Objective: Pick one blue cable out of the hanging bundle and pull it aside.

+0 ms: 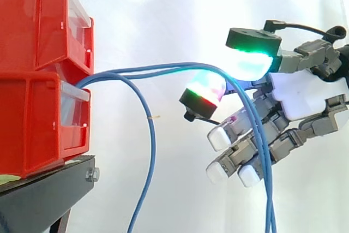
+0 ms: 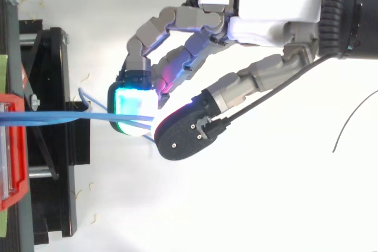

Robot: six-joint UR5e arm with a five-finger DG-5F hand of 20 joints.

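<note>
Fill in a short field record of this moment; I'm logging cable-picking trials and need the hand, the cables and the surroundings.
hand: comes in from the right, thumb and a finger pinched on the blue cables
blue cables: at least two strands run from between the red bins to the pinch, then drop past the other fingers
loose blue cable: hangs free nearer the bins, untouched
red bins: stacked on the black stand
backdrop: white curtain
</note>
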